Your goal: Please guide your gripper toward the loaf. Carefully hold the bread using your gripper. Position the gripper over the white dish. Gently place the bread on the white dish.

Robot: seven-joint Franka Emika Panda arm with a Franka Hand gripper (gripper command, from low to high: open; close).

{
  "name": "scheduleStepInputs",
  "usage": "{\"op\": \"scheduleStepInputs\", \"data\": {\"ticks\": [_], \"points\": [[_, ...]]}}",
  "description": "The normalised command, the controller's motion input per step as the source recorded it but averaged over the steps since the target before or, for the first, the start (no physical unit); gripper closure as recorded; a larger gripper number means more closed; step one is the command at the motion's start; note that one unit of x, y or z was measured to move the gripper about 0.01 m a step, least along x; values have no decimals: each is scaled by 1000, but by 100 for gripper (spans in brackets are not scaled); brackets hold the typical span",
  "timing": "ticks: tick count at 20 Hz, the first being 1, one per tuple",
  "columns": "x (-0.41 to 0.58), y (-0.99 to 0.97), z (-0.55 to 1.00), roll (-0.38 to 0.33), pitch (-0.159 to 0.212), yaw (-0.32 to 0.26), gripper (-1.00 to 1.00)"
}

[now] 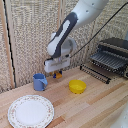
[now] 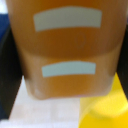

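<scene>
Holding: my gripper [image 1: 58, 73] clamps the loaf [image 1: 58, 75] aloft
Risk: I judge a loose pinch drops it short of the white dish [image 1: 31, 111]

No readable text, label, brand, number or sign shows anywhere

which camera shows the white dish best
The exterior view: the whole white dish lies on the table near the front, at that view's left, patterned rim visible. The wrist view is filled by the bread, so the dish cannot be made out there.
</scene>
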Motion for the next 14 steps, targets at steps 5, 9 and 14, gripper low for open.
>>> {"op": "scheduleStepInputs", "data": {"ticks": [5, 9, 14], "points": [[-94, 262, 1000, 21, 0, 23, 100], [-281, 679, 831, 0, 1, 25, 100], [-285, 780, 558, 0, 17, 13, 100]]}}
